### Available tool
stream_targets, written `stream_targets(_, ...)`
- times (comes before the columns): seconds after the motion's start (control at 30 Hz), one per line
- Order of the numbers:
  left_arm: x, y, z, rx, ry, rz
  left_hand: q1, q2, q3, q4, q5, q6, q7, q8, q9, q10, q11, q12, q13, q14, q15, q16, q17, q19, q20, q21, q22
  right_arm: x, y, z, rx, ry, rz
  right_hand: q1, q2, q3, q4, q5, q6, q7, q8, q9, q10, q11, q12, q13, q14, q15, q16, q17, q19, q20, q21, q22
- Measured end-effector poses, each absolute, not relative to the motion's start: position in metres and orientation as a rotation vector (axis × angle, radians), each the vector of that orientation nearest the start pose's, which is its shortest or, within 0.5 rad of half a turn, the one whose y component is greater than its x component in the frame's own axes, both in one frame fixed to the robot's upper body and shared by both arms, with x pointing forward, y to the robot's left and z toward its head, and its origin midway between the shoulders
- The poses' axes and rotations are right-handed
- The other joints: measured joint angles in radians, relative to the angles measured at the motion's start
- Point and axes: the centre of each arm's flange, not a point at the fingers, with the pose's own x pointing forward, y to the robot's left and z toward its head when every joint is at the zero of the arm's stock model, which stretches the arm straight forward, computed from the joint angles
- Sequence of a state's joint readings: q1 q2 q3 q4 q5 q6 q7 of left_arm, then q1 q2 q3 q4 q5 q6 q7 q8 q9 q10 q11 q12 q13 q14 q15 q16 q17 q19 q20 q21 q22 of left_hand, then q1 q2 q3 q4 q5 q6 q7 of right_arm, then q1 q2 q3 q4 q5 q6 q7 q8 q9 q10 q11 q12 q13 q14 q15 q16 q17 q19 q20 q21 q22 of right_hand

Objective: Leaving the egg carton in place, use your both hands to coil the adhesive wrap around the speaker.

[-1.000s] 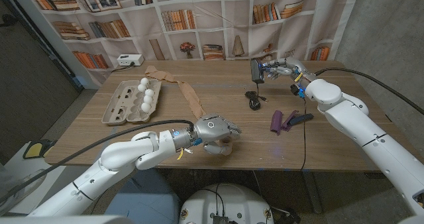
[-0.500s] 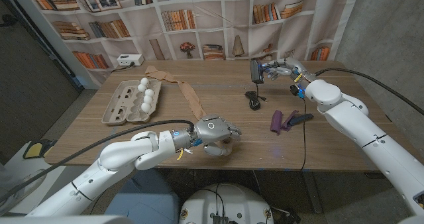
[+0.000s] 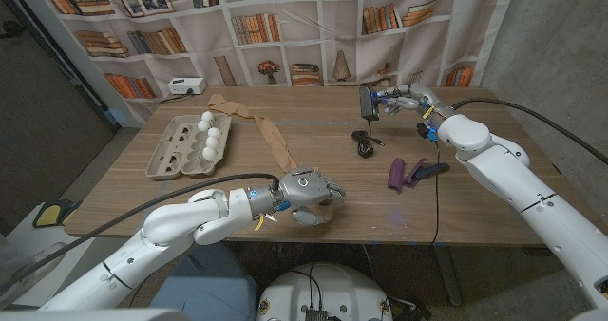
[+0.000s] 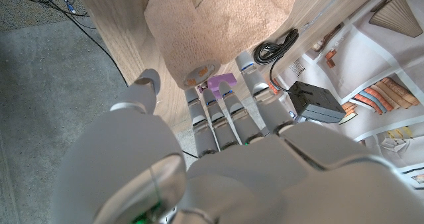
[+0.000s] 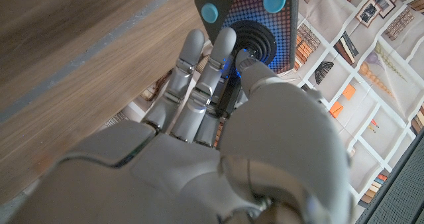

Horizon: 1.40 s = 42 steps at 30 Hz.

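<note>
Gripping the wrap roll (image 4: 189,35) in my left hand (image 3: 306,193) at lower centre, right hand (image 3: 407,101) clasping the speaker (image 3: 367,103) upper right, ready for coiling

Grey egg carton and tan wrap on the wooden table, black speaker held above it.

The grey pulp egg carton (image 3: 185,145) lies open at left centre of the head view, white eggs in its right-hand row. The tan fabric adhesive wrap (image 3: 269,136) runs as a long loose strip from upper centre-left diagonally down to the middle, ending in a roll (image 4: 182,42) gripped by the left hand (image 3: 309,195). The small black box speaker (image 3: 367,102), with blue buttons and a lit grille, is apparently upright at upper right, held by the right hand (image 3: 404,101).
</note>
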State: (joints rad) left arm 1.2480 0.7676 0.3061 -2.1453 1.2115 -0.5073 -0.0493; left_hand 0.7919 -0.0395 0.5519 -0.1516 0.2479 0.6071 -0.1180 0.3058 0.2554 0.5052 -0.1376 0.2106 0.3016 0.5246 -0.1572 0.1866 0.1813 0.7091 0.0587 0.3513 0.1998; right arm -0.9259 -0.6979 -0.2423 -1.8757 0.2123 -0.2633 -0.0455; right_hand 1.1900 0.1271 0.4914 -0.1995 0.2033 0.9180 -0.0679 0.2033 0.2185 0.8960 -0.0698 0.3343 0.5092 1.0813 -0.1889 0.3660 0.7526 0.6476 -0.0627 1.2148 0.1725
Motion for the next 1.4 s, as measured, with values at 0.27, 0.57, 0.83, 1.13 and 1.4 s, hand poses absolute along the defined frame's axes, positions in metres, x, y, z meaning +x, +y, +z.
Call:
stream_targets(0.27, 0.437, 0.118, -0.093, 1.972, -1.232, -0.405, 0.000, 0.000, 0.000, 0.000, 0.000, -0.007, -0.007, -0.010, 0.000, 0.000, 0.000, 0.000, 0.000, 0.000, 0.000, 0.000, 0.000, 0.000, 0.000, 0.000, 0.000, 0.575, -0.281, 0.061, -0.543, -0.547, 0.077, 0.000, 0.000, 0.000, 0.000, 0.000, 0.000, 0.000, -0.004, 0.000, 0.004, 0.004, 0.000, 0.000, 0.000, 0.000, 0.000, 0.002, 0.000, 0.000, 0.000, 0.000)
stream_targets(0.57, 0.439, 0.113, -0.094, 1.977, -1.221, -0.415, 0.000, 0.000, 0.000, 0.000, 0.004, -0.016, -0.012, -0.017, 0.000, 0.000, 0.000, 0.000, 0.000, 0.000, 0.000, 0.000, 0.000, -0.004, 0.004, -0.003, 0.000, 0.576, -0.284, 0.059, -0.537, -0.546, 0.079, 0.000, 0.000, 0.000, 0.000, 0.000, 0.000, 0.000, -0.004, 0.000, 0.004, 0.004, 0.001, 0.000, 0.000, 0.000, 0.000, 0.003, -0.003, 0.003, 0.000, 0.000)
stream_targets(0.83, 0.441, 0.112, -0.095, 1.989, -1.199, -0.427, -0.011, 0.000, 0.000, 0.000, 0.004, -0.029, -0.015, -0.025, 0.000, -0.009, -0.002, 0.000, 0.000, -0.009, 0.009, 0.000, 0.000, -0.009, 0.009, -0.004, 0.002, 0.576, -0.286, 0.058, -0.534, -0.545, 0.078, 0.000, 0.000, 0.000, 0.000, 0.000, 0.000, 0.000, -0.004, 0.000, 0.004, 0.004, 0.001, 0.000, 0.000, 0.000, 0.000, 0.005, -0.009, 0.002, 0.000, 0.000)
stream_targets(1.13, 0.443, 0.111, -0.096, 1.994, -1.171, -0.454, -0.022, -0.004, 0.004, 0.004, 0.004, -0.039, -0.011, -0.032, -0.005, -0.022, 0.000, 0.000, 0.000, -0.031, 0.016, 0.000, 0.003, -0.024, 0.024, -0.008, 0.003, 0.576, -0.288, 0.057, -0.531, -0.543, 0.077, 0.000, 0.000, 0.000, 0.000, 0.000, 0.000, 0.000, -0.004, 0.000, 0.003, 0.003, 0.001, 0.000, 0.000, 0.000, -0.003, 0.005, -0.009, 0.002, 0.006, 0.000)
stream_targets(1.4, 0.444, 0.111, -0.095, 2.006, -1.145, -0.485, -0.010, 0.009, 0.037, -0.006, 0.038, -0.064, -0.007, -0.052, -0.007, -0.050, 0.011, -0.004, 0.000, -0.081, 0.035, -0.009, 0.003, -0.088, 0.038, -0.033, 0.001, 0.575, -0.289, 0.055, -0.530, -0.541, 0.077, 0.000, 0.000, 0.000, 0.000, 0.000, 0.000, 0.000, -0.004, 0.000, 0.003, 0.003, 0.000, 0.000, 0.000, 0.000, -0.003, 0.005, -0.009, 0.002, 0.006, 0.000)
